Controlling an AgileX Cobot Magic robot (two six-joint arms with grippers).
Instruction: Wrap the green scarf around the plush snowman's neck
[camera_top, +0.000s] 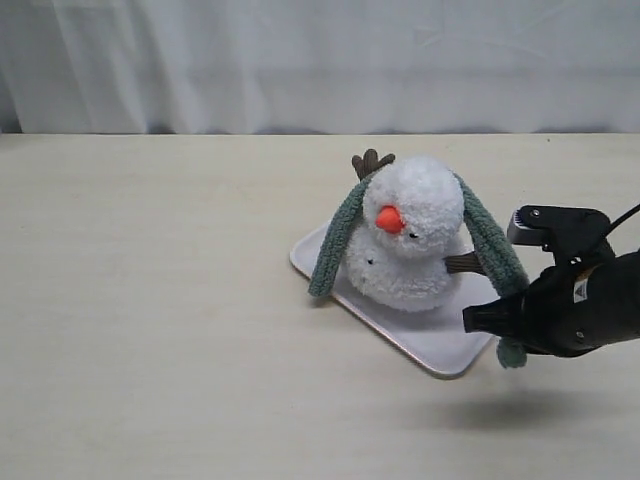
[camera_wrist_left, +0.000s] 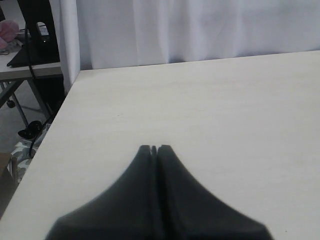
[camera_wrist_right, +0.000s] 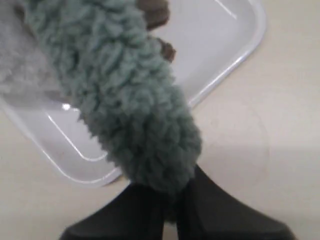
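Right gripper (camera_wrist_right: 170, 199): clamping green scarf (camera_wrist_right: 130, 100) end.
Left gripper (camera_wrist_left: 154, 148): clenching fully, fingers touching.
Plush snowman (camera_top: 410, 240): sitting just beside Right gripper.

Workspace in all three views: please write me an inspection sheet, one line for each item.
Surface: pale wood-grain table.
Job's things: plush snowman sits upright on a white tray. The green scarf passes behind its head and both ends hang down at its sides. The neck is not yet wrapped at the front.
Clutter: nothing seen.
Hands: right hand shut on one scarf end near the tray's corner. Left hand shut, holding nothing, over the table.
Cables: black cable on the right arm. A second cable hangs beside the table edge in the left wrist view.
Surroundings: white curtain behind the table, and a side table beyond its edge.
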